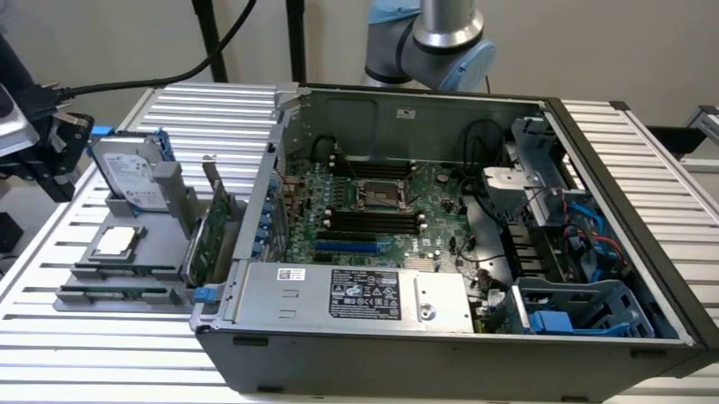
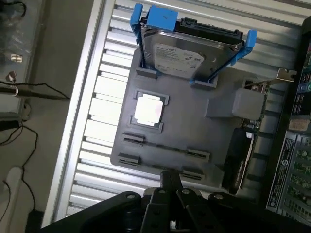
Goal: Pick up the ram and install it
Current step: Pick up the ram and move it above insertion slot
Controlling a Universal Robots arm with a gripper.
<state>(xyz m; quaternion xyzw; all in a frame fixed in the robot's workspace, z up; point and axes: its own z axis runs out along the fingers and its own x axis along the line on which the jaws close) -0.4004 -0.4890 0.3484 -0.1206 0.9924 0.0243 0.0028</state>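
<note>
Pincer (image 2: 170,175), partly cut off, over gray holder (image 2: 194,121)

Beige wall (image 1: 584,50), slatted aluminium table (image 1: 113,353)

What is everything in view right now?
table: 1, silver slats
computer case: 1, dark grey, open, on the table
motherboard: 1, green, inside the case
power supply: 1, silver, inside the case
parts holder: 1, grey, exterior view's left of the case
hard drive: 1, silver, blue bracket, upright in holder
processor chip: 1, silver, flat in the holder
expansion card: 1, green, upright, holder's case side
ram: 2 seen, dark, on edge in two holder slots
arm: 1, silver and blue, behind the case
tool: 1, black, above the holder
</note>
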